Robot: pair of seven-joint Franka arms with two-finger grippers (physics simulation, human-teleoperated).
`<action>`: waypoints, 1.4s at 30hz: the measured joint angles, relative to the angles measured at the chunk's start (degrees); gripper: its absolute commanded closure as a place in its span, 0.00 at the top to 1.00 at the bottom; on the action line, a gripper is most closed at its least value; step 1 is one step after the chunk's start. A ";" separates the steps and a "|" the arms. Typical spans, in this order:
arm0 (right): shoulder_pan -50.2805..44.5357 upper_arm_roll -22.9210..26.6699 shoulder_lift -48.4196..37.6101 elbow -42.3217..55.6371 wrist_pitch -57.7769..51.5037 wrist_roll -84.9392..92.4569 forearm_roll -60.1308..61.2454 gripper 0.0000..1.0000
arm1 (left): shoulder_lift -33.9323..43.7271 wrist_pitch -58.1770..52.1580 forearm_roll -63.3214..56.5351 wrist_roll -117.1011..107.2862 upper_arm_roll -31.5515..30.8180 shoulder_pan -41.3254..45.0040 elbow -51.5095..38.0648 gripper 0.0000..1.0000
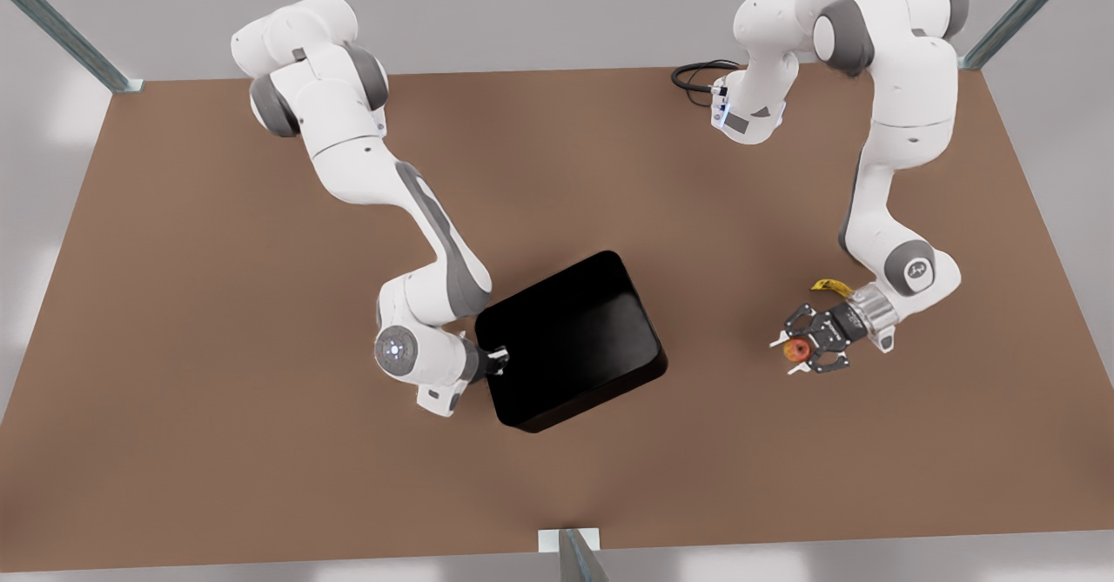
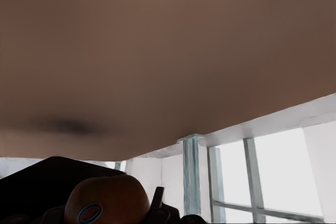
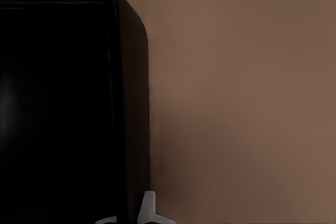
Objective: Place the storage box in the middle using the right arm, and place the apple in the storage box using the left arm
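Now my right hand [image 1: 498, 361] pinches the wall of the storage box [image 1: 574, 338] above the counter [image 1: 218, 304]; my left hand [image 1: 805, 351], well apart, pinches the apple [image 1: 795, 351].

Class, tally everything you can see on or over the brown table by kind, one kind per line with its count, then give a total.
Robot arms: 2, the right arm's pincer clamped on the storage box wall, the left arm's pincer holding the apple
Storage box, black: 1
Apple, red-orange: 1
Banana, yellow, only partly visible behind the left pincer: 1
Cable, black: 1
Total: 6
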State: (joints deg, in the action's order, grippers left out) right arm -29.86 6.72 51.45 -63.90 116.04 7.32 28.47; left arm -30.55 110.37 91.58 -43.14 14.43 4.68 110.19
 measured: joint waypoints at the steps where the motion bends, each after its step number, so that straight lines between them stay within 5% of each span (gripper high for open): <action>1: 0.06 0.02 0.06 0.00 -0.02 0.04 -0.07 1.00 | 0.97 0.09 -0.81 -0.94 0.00 0.64 -0.29 0.53; 4: 0.07 0.04 -0.11 0.00 0.00 0.49 -0.38 1.00 | 3.99 1.86 -4.16 -8.65 0.00 4.57 -2.55 0.53; 12: 0.47 0.05 -0.81 0.09 -0.38 0.51 0.01 1.00 | 10.09 30.78 -8.45 -39.04 -0.01 30.31 -3.65 0.53; 14: 5.80 1.36 -8.86 0.01 -12.65 0.36 -0.27 1.00 | 9.03 40.11 -8.43 -45.61 -0.06 37.84 -4.80 0.53; 16: 12.74 7.83 -19.62 -2.27 -32.08 0.84 -6.80 1.00 | 4.35 46.17 -8.23 -52.86 -0.01 42.62 -10.25 0.53; 20: 16.46 8.68 -33.34 -11.91 -35.25 0.42 -24.27 1.00 | -4.30 57.19 -8.01 -60.19 0.09 50.94 -18.43 0.59; 21: 16.61 8.58 -34.08 -12.59 -35.27 0.41 -25.16 1.00 | -5.33 57.58 -8.04 -60.38 0.23 51.91 -19.02 0.91; 24: 16.68 8.58 -34.05 -12.66 -35.27 0.41 -25.21 1.00 | -5.58 57.50 -8.40 -59.89 0.51 51.53 -18.83 0.99; 36: 16.70 8.66 -33.96 -12.39 -35.27 0.67 -25.39 1.00 | -4.10 53.68 -19.71 -59.61 4.44 51.25 -18.52 1.00; 42: 16.69 8.66 -33.96 -12.39 -35.27 0.67 -26.01 1.00 | 2.61 16.19 -51.32 -42.02 16.86 48.88 -23.10 1.00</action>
State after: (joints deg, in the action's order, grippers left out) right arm -13.17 15.38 17.49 -76.29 80.77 8.00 2.46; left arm -27.94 126.56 40.26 -85.16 31.29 53.57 87.10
